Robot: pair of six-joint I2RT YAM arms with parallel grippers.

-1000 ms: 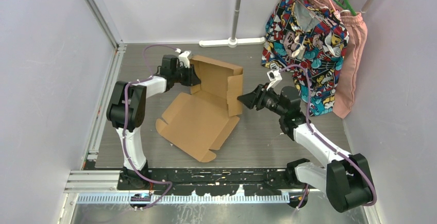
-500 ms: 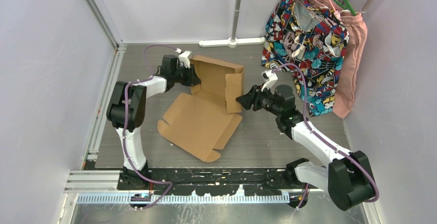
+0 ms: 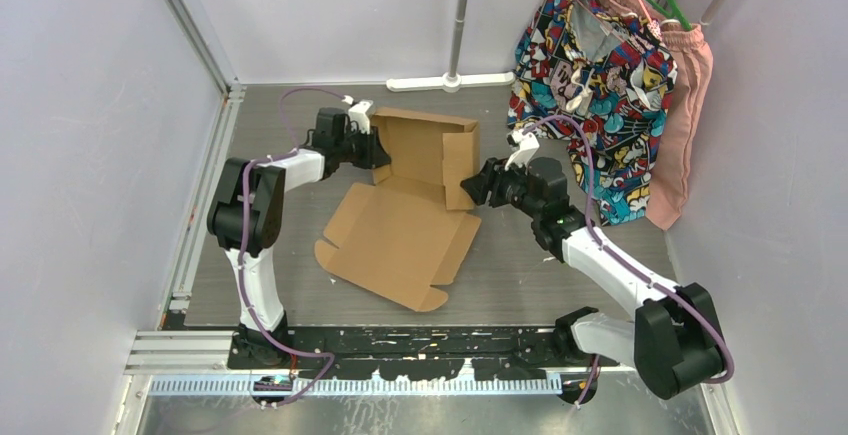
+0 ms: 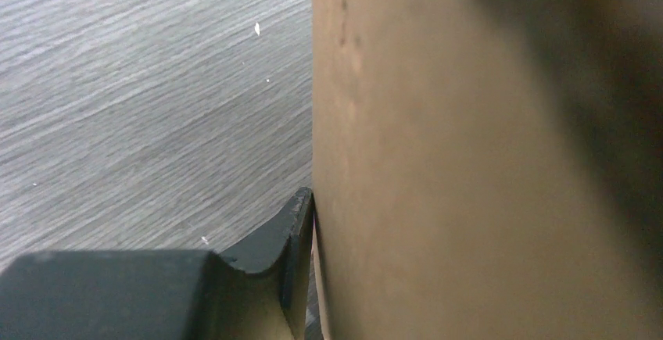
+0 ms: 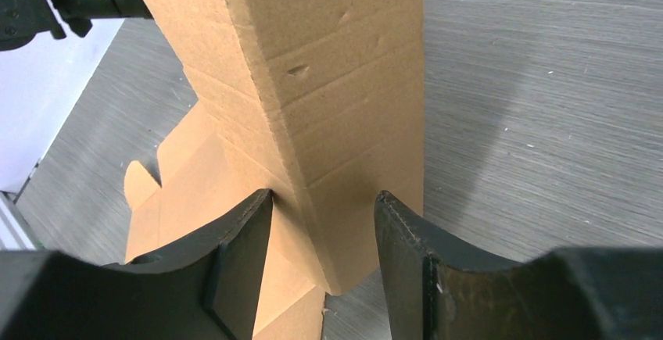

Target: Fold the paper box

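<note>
On the grey wood-grain tabletop (image 3: pixel 520 275): a plain brown corrugated paper box (image 3: pixel 400 240), half erected, nothing inside.
Back and side walls stand upright; the lid panel lies flat toward the arms. At far left the left gripper (image 3: pixel 372 147) pinches the left wall; the right gripper (image 3: pixel 478 183) is spread astride the right wall. Patterned and pink garments (image 3: pixel 600 75) hang far right.

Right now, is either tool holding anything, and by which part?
The left tool grips the box by its raised left wall. The right tool only straddles the right flap, jaws apart, not clamped.
</note>
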